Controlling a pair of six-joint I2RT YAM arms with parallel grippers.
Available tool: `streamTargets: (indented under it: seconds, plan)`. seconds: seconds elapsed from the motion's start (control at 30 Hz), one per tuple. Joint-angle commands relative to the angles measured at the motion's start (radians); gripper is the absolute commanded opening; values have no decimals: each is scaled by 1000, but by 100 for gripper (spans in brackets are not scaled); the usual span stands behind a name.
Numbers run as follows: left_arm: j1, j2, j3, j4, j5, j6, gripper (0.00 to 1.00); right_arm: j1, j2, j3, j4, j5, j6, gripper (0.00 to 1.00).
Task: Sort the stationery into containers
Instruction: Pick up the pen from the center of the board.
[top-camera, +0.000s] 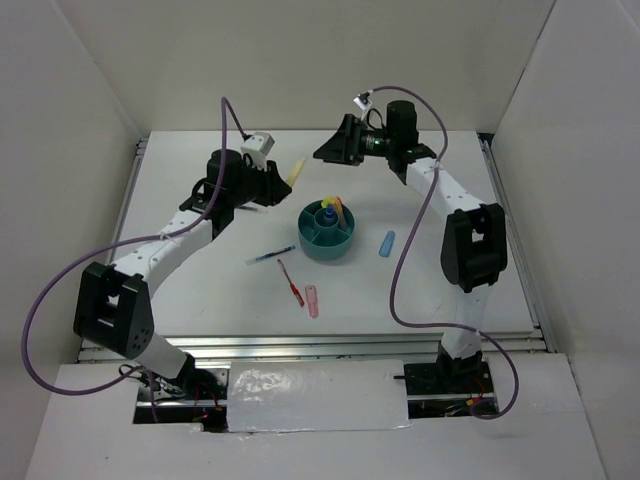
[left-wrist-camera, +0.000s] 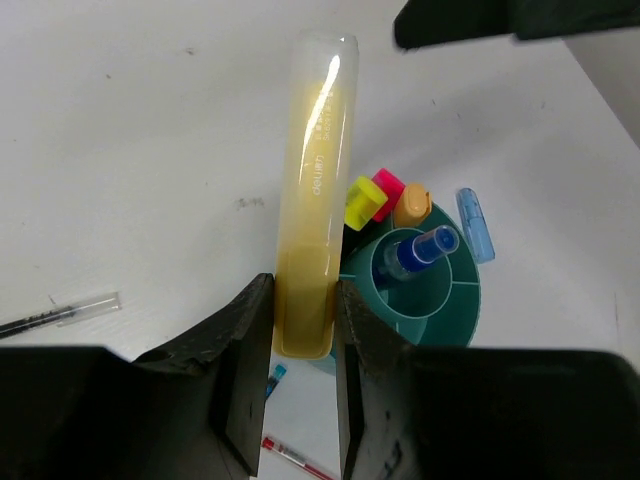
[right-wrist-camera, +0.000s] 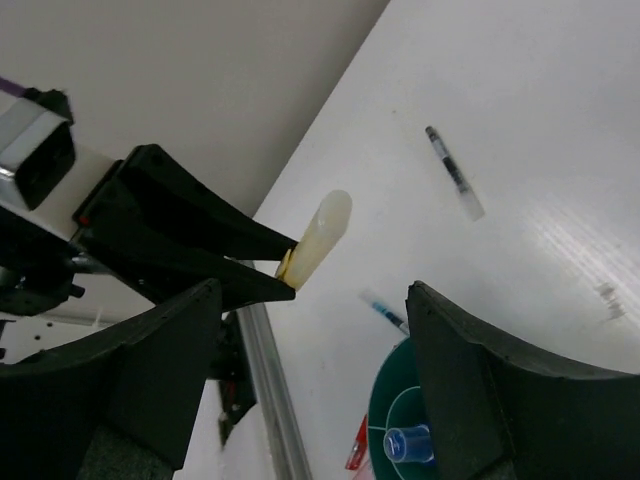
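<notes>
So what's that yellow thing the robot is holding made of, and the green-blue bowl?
The yellow marker in the left gripper looks like plastic: its cap is see-through and glossy, catching light. The teal organiser bowl looks like smooth, opaque moulded plastic, slightly shiny.

The right tool (right-wrist-camera: 315, 290) gapes wide — beyond it, the left tool (right-wrist-camera: 285, 268) pinches a pale yellow marker (right-wrist-camera: 322, 232).

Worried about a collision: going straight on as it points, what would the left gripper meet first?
Probably the right gripper, hit first by the yellow marker it holds; that gripper hangs close along that line, though depth leaves doubt.
</notes>
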Motion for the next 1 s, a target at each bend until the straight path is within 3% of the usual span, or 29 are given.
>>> streamTargets:
  seconds: [0.0,0.33,0.6,0.7,0.8,0.93,0.97]
  plan:
    - [-22,-60,-2,62,-104,87,0,27,23,57,38,-56,107,81]
    - [-76,-84,-11,85,-159,107,0,70,63,58,120,-76,190,81]
    - [-108,-89,-16,92,-182,147,0,102,106,103,171,-76,242,73]
    - [-111,-92,-19,97,-182,150,0,110,110,104,176,-73,242,52]
    - [-113,-102,-28,114,-179,167,0,109,112,100,191,-72,248,23]
    - [-114,-136,-77,163,-145,197,7,104,113,95,219,-70,275,0]
    - [-117,-141,-85,169,-141,208,9,102,113,92,229,-75,283,0]
